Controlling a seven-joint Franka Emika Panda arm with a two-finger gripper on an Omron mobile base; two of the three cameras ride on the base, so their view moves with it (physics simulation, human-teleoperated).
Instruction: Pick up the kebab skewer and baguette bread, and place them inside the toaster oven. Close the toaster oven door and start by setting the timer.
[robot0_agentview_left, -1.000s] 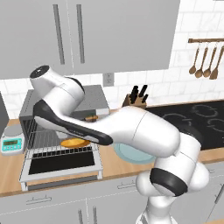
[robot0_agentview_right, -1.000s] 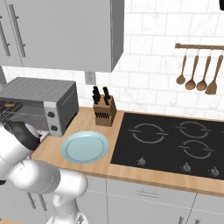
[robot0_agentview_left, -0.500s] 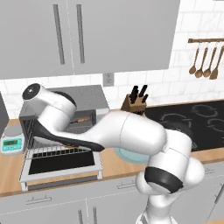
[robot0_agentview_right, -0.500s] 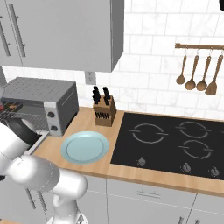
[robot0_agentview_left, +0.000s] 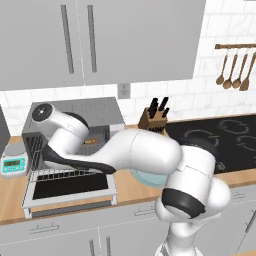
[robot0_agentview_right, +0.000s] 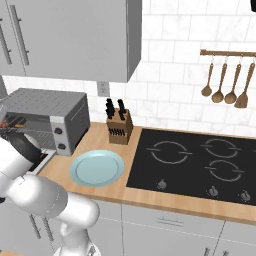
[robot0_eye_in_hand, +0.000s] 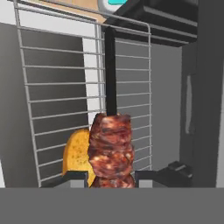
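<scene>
While the arm reached low into the open toaster oven (robot0_agentview_left: 75, 112), the far-left counter carried a small white scale (robot0_agentview_left: 13, 162) with a teal display, just beside the oven's left wall. Next came the oven itself, a grey box against the tiled wall, its wire racks (robot0_agentview_left: 37, 149) exposed. The toaster oven door (robot0_agentview_left: 70, 189) lay dropped flat toward the near edge, dark glass facing up. Inside, the baguette bread (robot0_eye_in_hand: 78, 154) rested on a rack, its golden-orange end showing just left of the skewer in the hand view. The gripper (robot0_eye_in_hand: 111, 177) was clenched on the kebab skewer (robot0_eye_in_hand: 110, 148): reddish-brown meat chunks sat between the two dark fingertips (robot0_eye_in_hand: 72, 177), and the thin dark stick ran away from the hand along the rack, with only the meat close beside the loaf; contact between them could not be judged. Two round knobs (robot0_agentview_right: 60, 139) sat on the oven's right panel. Right of the oven, a round light blue plate (robot0_agentview_right: 97, 168) lay on the wooden counter, with a knife block (robot0_agentview_right: 119, 130) behind it near the wall. Farther right was the black cooktop (robot0_agentview_right: 197, 165), and wooden spoons (robot0_agentview_right: 225, 82) hung on a rail above it.
</scene>
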